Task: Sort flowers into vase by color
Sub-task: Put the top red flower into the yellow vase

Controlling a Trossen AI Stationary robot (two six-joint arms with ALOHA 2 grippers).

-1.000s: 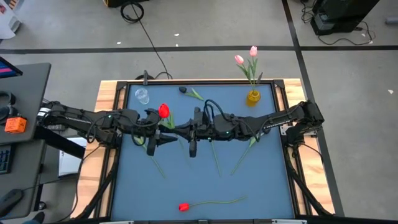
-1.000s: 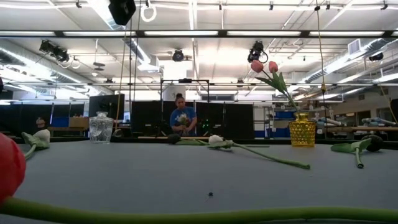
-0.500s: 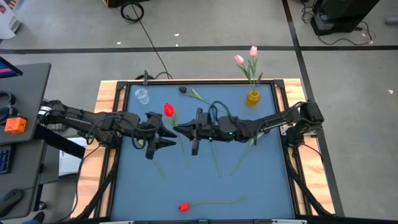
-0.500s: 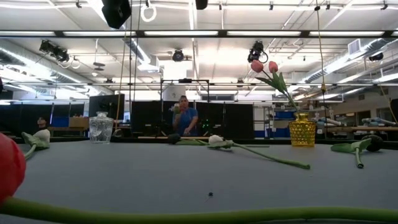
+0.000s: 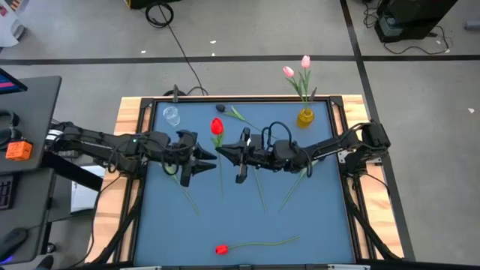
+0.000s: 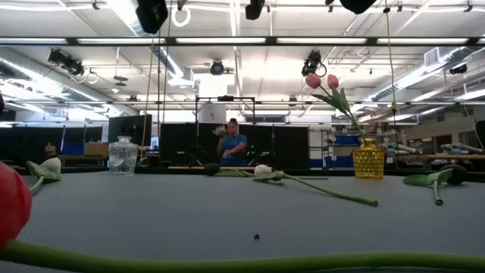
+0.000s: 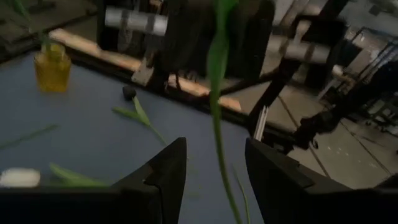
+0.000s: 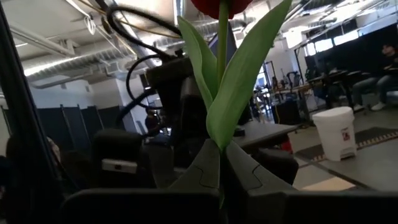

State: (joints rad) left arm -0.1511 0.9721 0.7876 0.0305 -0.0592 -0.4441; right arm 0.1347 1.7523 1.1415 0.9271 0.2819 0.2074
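A red tulip [image 5: 217,126] with a long green stem is up in the air over the middle of the table. My right gripper [image 5: 225,153] is shut on its stem; in the right wrist view the leaves [image 8: 233,87] rise above the fingers. My left gripper [image 5: 204,157] is open just left of it, and in the left wrist view the stem [image 7: 216,93] passes between its two fingers [image 7: 165,177] without clearly touching either. A yellow vase [image 5: 305,117] holds two pink tulips [image 5: 289,72]. A clear glass vase [image 5: 172,115] stands at the far left. My right gripper pinches the red tulip's stem just below the leaves [image 8: 220,146] between its two fingers. The fingers come level from the table's right and lie across the stem. The tulip is lifted clear, head toward the far edge, and its lower stem [image 5: 220,180] hangs free.
A dark tulip [image 5: 220,108] lies near the far edge and a second red tulip [image 5: 222,249] near the near edge. Loose stems [image 5: 291,193] lie under the right arm. White tulips [image 6: 262,171] show in the low view. A person [image 6: 233,144] stands beyond the table.
The red tulip has moved toward the table's right and far edge, its head now between the two vases' line. My right arm has drawn back to the right with it. My left gripper has stayed almost in place.
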